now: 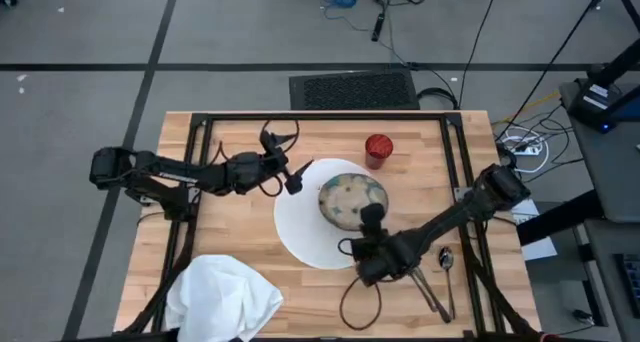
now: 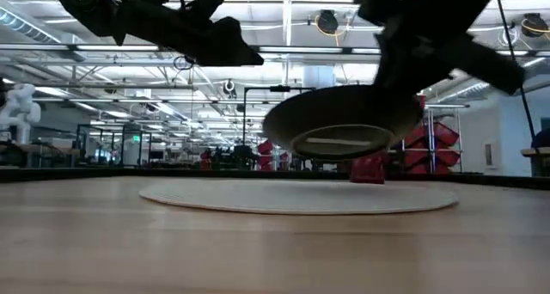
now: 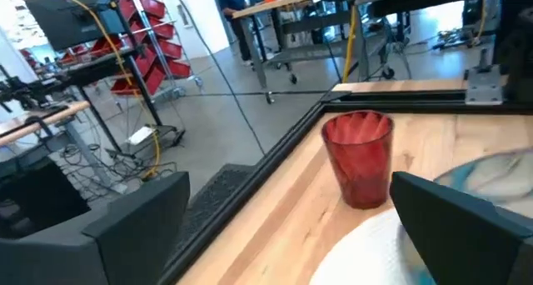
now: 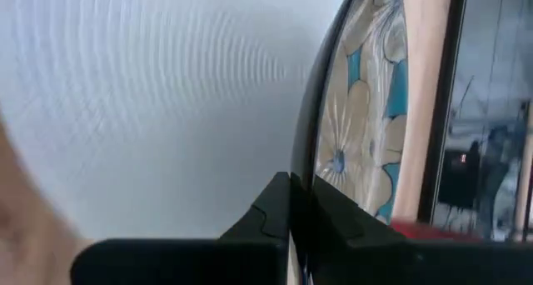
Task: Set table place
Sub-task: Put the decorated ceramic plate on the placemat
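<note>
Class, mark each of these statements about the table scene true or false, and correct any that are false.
1. The bowl rests flat on the plate. False: the low view shows it lifted and tilted above the plate, gripped at its rim by the right gripper.
2. The red cup stands upright on the table, beyond the plate. True.
3. The napkin lies folded under the plate. False: it lies crumpled at the table's near left corner, apart from the plate.
4. The cutlery lies to the right of the plate. True.
5. The left gripper holds the red cup. False: it hangs over the plate's left edge, holding nothing.
</note>
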{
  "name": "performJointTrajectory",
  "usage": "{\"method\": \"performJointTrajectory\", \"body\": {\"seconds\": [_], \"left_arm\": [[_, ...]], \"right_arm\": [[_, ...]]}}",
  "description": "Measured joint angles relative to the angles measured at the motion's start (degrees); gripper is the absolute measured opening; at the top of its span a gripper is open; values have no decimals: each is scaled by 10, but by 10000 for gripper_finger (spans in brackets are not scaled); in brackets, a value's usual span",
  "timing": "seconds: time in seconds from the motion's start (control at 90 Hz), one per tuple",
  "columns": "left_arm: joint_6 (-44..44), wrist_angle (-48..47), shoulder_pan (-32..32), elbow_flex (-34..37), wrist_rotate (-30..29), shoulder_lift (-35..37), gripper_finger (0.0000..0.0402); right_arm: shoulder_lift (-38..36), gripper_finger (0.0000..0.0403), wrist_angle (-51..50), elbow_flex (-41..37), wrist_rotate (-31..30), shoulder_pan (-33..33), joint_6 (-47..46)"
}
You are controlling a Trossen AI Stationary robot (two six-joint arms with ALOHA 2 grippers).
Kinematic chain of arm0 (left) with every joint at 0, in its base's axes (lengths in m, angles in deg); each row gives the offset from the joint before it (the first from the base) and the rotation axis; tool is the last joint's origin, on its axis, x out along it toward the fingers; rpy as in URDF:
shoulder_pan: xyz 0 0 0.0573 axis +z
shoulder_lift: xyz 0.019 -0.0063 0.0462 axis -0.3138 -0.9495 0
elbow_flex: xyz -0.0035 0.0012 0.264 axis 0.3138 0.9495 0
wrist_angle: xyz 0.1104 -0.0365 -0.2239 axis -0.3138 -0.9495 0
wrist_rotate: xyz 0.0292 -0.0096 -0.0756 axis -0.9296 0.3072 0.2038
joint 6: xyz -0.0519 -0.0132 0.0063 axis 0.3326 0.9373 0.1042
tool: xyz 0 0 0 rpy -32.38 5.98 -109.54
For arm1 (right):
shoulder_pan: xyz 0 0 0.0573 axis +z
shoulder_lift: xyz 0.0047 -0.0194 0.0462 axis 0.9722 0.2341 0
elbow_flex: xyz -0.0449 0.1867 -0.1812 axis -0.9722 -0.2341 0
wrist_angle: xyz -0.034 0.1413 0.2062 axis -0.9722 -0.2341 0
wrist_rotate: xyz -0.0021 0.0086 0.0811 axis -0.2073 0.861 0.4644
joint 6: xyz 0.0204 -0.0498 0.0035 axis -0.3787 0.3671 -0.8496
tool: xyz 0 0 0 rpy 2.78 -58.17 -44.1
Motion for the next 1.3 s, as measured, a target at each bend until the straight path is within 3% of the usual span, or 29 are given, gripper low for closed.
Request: {"method": "performJointTrajectory", "body": {"seconds": [0.144, 0.4, 0.956, 1.167, 1.3], "left_arm": [[0, -15, -21, 0, -3, 0, 400], [11, -31, -46, 0, -52, 0, 400], [22, -32, -72, 0, -54, 0, 400], [26, -32, -72, 0, -56, 0, 400], [26, -32, -72, 0, -57, 0, 400]], "right_arm": [[9, 0, 122, -33, 3, -25, 129], [59, 1, 165, -42, 6, -55, 243], [74, 7, 222, -41, 89, -63, 212], [75, 63, 251, -42, 147, -64, 196], [73, 103, 250, -42, 148, -65, 193]]}}
